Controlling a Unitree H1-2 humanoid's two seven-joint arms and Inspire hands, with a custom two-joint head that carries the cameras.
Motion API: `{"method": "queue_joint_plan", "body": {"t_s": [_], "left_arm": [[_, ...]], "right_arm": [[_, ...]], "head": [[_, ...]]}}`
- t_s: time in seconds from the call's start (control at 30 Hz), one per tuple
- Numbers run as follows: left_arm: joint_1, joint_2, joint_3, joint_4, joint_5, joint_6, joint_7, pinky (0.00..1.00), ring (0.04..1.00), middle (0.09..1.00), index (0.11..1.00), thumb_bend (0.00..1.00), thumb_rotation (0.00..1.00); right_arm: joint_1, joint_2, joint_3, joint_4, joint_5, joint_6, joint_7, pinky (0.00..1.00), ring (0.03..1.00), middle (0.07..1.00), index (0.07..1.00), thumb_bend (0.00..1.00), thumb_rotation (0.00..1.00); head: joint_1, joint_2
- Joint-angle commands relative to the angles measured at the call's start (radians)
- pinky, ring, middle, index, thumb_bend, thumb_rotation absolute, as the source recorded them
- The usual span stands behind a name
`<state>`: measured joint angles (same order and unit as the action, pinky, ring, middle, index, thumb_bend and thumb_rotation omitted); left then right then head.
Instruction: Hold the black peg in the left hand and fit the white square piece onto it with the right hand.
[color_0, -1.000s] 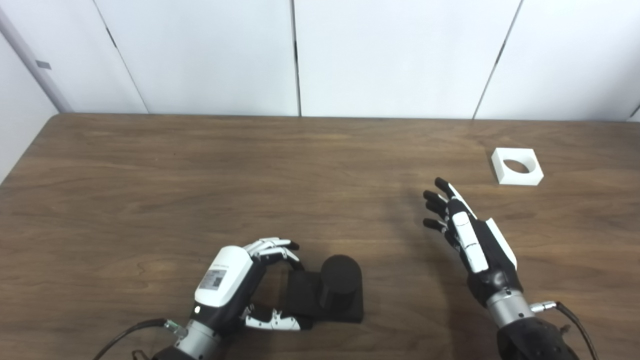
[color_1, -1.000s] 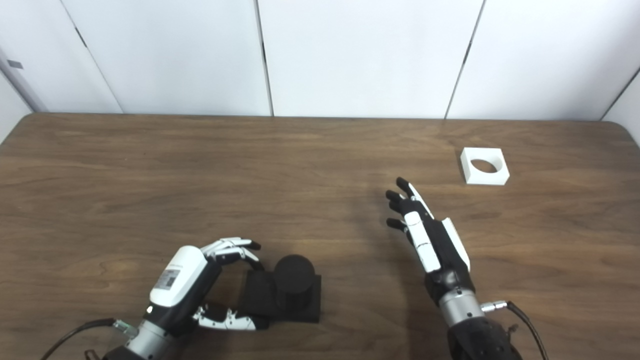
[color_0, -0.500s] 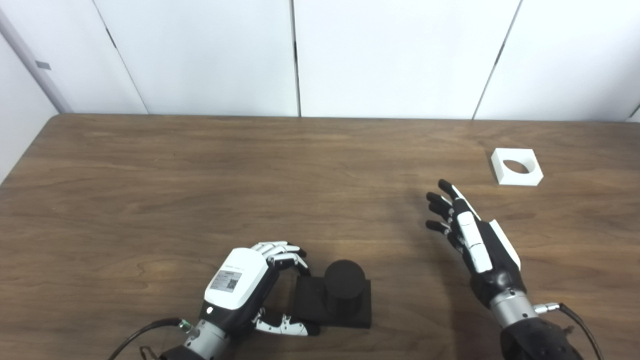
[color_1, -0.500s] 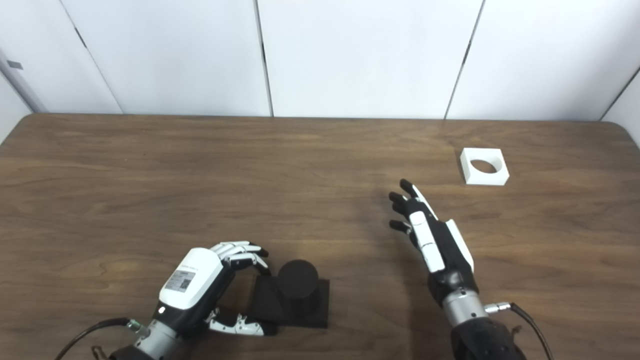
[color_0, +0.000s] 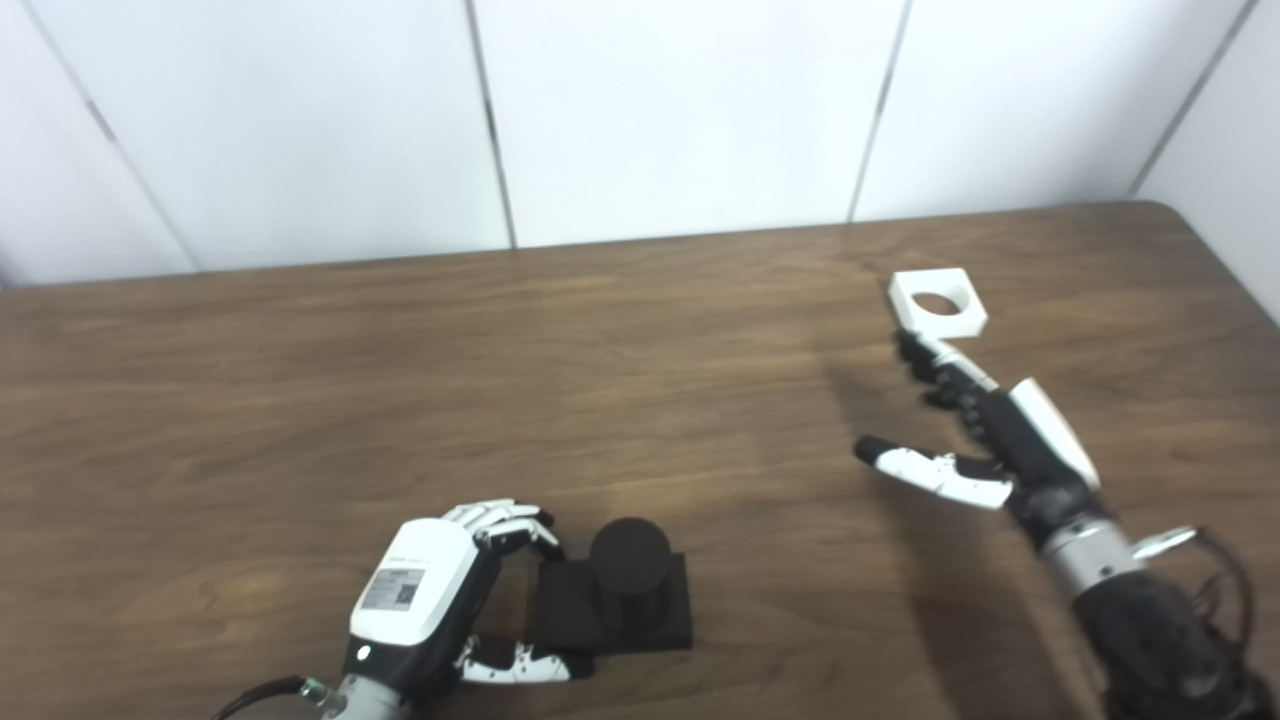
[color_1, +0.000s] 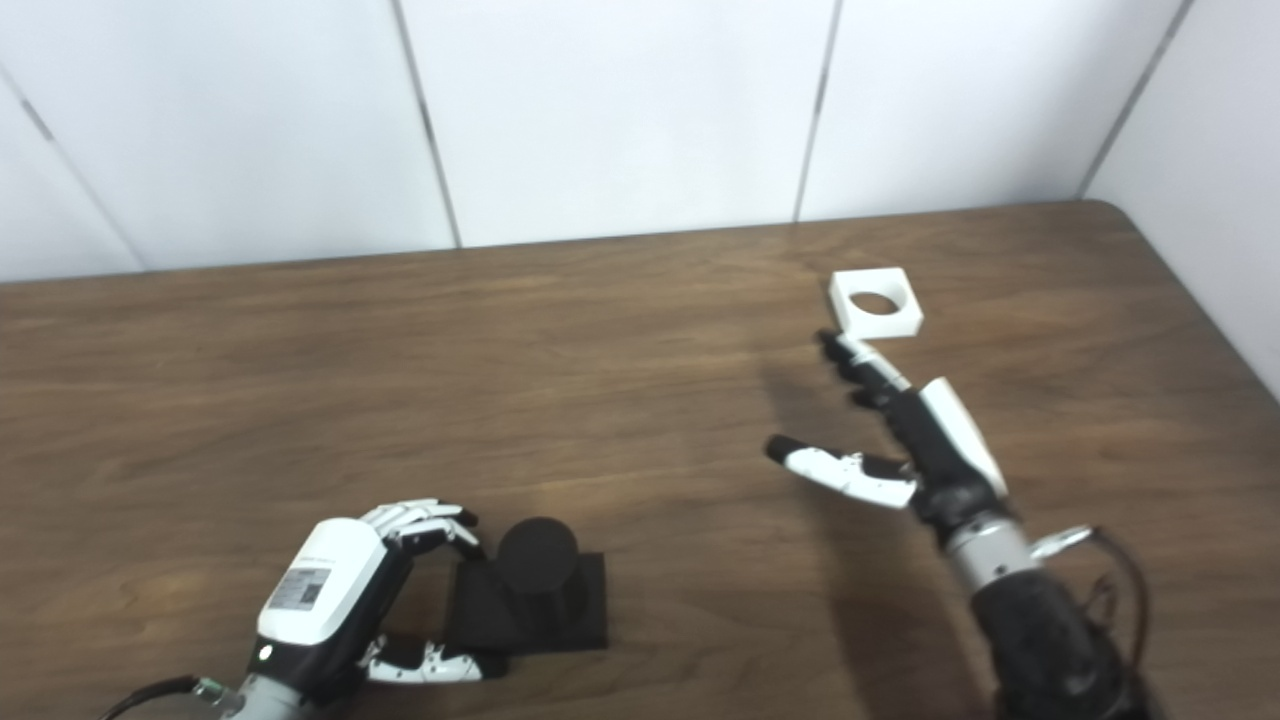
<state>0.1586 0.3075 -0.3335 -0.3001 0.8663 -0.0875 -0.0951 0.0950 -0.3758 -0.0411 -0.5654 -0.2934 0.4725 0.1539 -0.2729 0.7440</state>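
Tabletop (color_0: 300, 380): brown wood grain, set against a white panelled wall (color_0: 650, 110).
Left hand (color_0: 425, 595): low at the near edge, fingers (color_0: 500, 517) curled over the far side and thumb (color_0: 515, 665) along the near side of the peg's square base, touching it; whether the grip is firm cannot be told.
Black peg (color_0: 628, 560): a short upright cylinder on a flat black base, resting on the tabletop just to the right of the left hand.
Right hand (color_1: 920, 430): empty, fingers spread and stretched forward, thumb (color_1: 835, 468) splayed out to its left.
White square piece (color_1: 876, 303): flat on the tabletop, round hole facing up, just beyond the right hand's fingertips and very close to them; contact cannot be made out.
Spacing: peg and white piece lie well apart, each near its own hand.
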Motion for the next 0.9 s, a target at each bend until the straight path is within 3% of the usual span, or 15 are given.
{"method": "queue_joint_plan", "body": {"t_s": [0.0,0.2,0.47,0.87], "left_arm": [[0.007,0.01,-0.022,0.031,0.005,0.011,-0.057,0.77,0.795,0.757,0.49,0.51,0.04],[0.0,0.014,-0.028,0.039,-0.002,0.014,-0.063,0.76,0.787,0.754,0.489,0.51,0.04],[0.001,0.016,-0.033,0.026,0.001,0.031,-0.084,0.76,0.785,0.756,0.489,0.51,0.04],[0.009,0.015,-0.035,0.025,0.003,0.032,-0.09,0.77,0.788,0.759,0.49,0.51,0.04]], "right_arm": [[-0.079,-0.041,-0.011,-0.001,-0.035,-0.004,0.02,0.92,0.932,0.925,0.927,0.73,0.22],[-0.164,-0.137,0.018,0.128,-0.122,-0.017,0.046,0.83,0.915,0.923,0.934,0.78,0.2],[-0.27,-0.219,0.092,0.314,-0.236,-0.086,0.044,0.95,0.991,0.961,0.903,0.82,0.15],[-0.427,-0.253,0.185,0.528,-0.332,-0.185,0.042,1.0,1.0,0.97,0.881,0.86,0.2]], "head": [[0.0,0.001],[-0.036,-0.015],[-0.039,-0.027],[-0.052,-0.037]]}}
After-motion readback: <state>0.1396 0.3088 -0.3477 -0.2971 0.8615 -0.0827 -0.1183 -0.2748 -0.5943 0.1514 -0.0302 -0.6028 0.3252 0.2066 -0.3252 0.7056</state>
